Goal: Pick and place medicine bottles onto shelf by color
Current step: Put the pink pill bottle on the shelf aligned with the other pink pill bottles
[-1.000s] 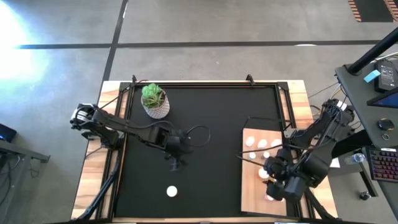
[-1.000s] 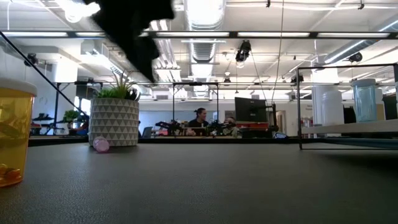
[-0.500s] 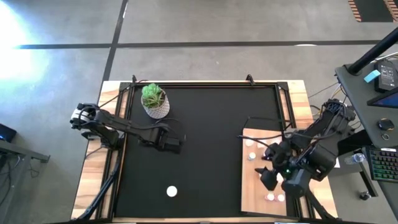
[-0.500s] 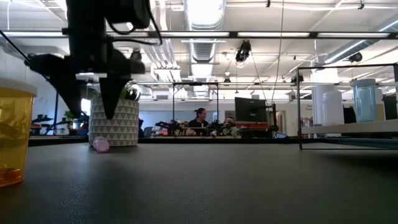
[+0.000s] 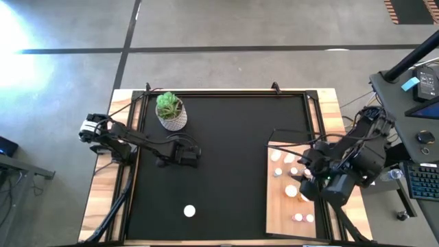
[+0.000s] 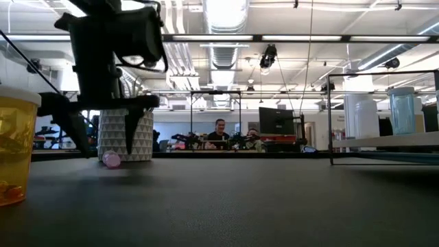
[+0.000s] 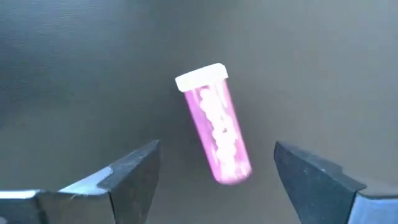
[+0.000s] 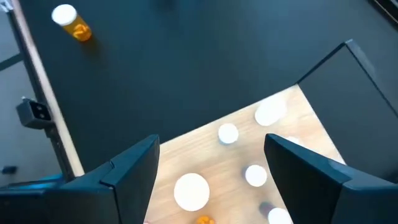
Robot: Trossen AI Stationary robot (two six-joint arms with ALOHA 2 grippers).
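Observation:
A pink bottle (image 7: pixel 216 126) with a white cap lies on its side on the black mat (image 5: pixel 226 137), near the plant pot; it also shows in the low view (image 6: pixel 111 160). My left gripper (image 7: pixel 214 180) is open just above it, fingers pointing down, one on each side, not touching; it also shows in the low view (image 6: pixel 104 134). An amber bottle (image 5: pixel 189 212) stands on the mat near the front edge. My right gripper (image 5: pixel 302 180) is open and empty above the pale wooden shelf (image 5: pixel 278 209), which carries several white-capped bottles (image 8: pixel 227 134).
A potted green plant (image 5: pixel 170 111) stands at the mat's far left, close behind the pink bottle. The amber bottle also shows large at the low view's left edge (image 6: pixel 14 147). People sit far off in the room behind the table.
My left gripper has gone from the mat's middle toward the table's left edge and come down over the pink bottle. My right gripper has gone from the shelf's near end toward the far edge, uncovering the bottles at the near end.

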